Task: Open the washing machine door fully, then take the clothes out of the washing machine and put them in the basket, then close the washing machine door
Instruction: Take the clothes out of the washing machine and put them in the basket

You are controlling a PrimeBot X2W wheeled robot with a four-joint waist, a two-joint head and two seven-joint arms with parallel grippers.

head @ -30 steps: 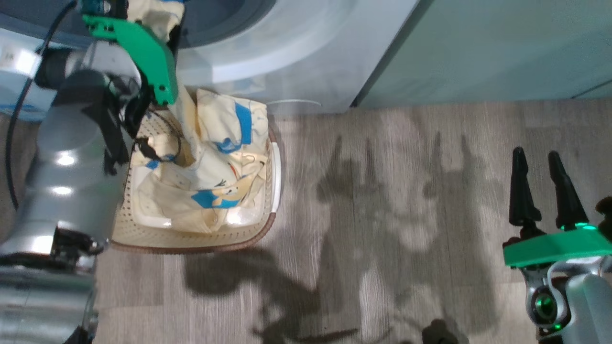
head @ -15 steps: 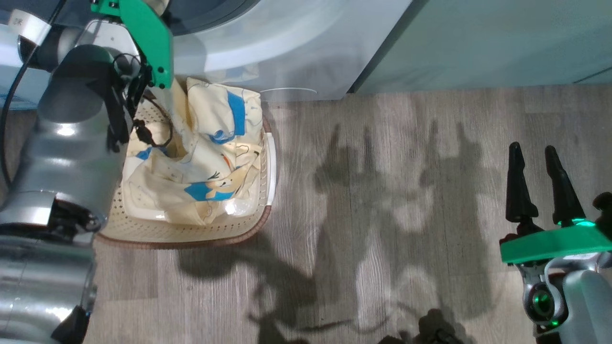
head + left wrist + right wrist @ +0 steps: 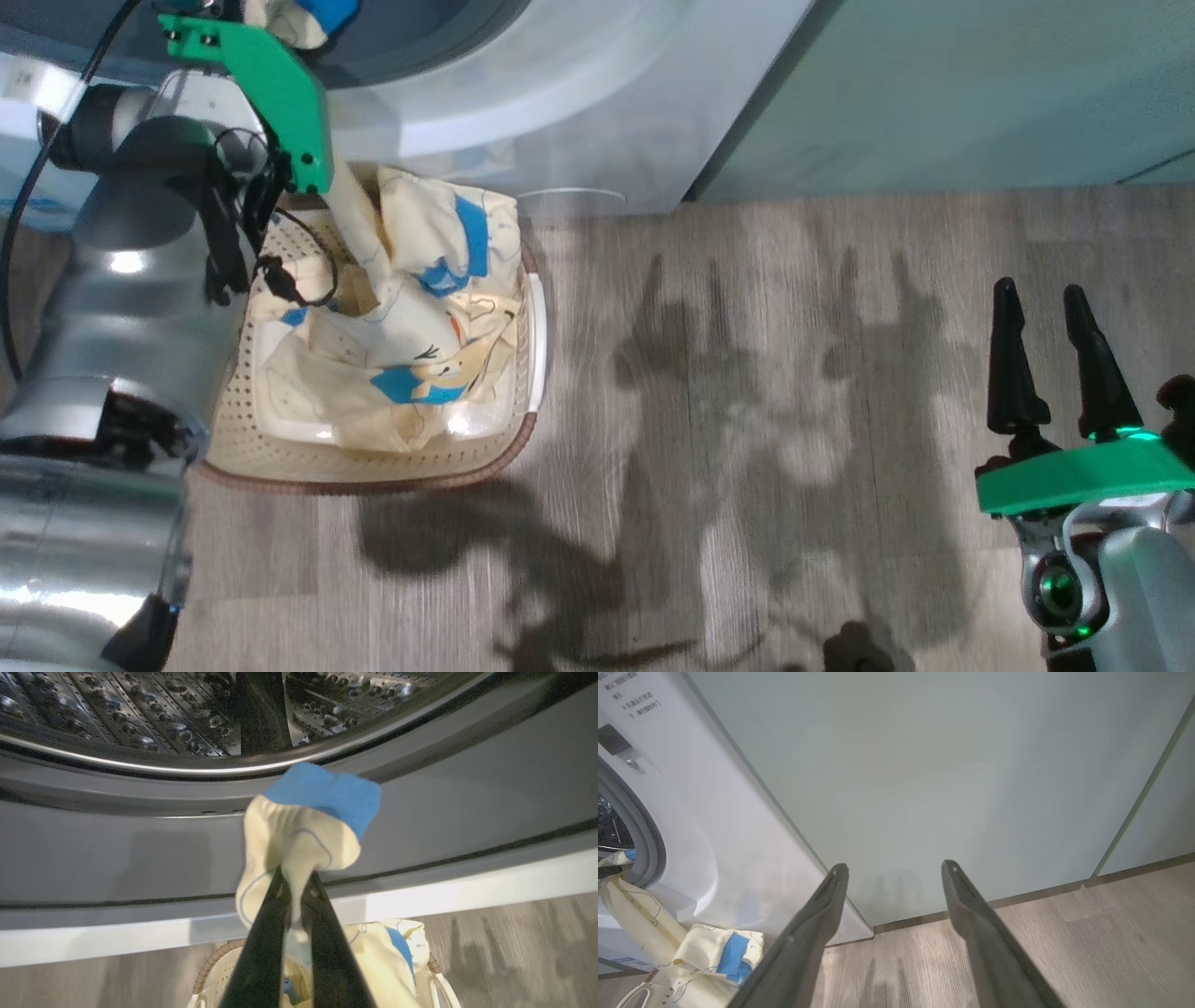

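Observation:
In the left wrist view my left gripper (image 3: 296, 879) is shut on a cream garment with a blue patch (image 3: 308, 826), held just in front of the washing machine's grey gasket (image 3: 140, 858) and steel drum (image 3: 140, 714). A strip of this cloth (image 3: 350, 219) hangs down into the basket (image 3: 373, 471), where more clothes (image 3: 411, 317) are heaped. The basket stands on the floor against the white washing machine (image 3: 560, 103). My right gripper (image 3: 1050, 359) is open and holds nothing, far to the right over the floor. The washing machine door is out of view.
Pale green cabinet panels (image 3: 924, 765) stand right of the washing machine. Wood-look floor (image 3: 794, 420) stretches between the basket and my right gripper, crossed by the arms' shadows. My left forearm (image 3: 140, 308) overhangs the basket's left side.
My left gripper has shut on the cream garment at the porthole's lower lip. The head camera shifted slightly. The right arm has stayed put.

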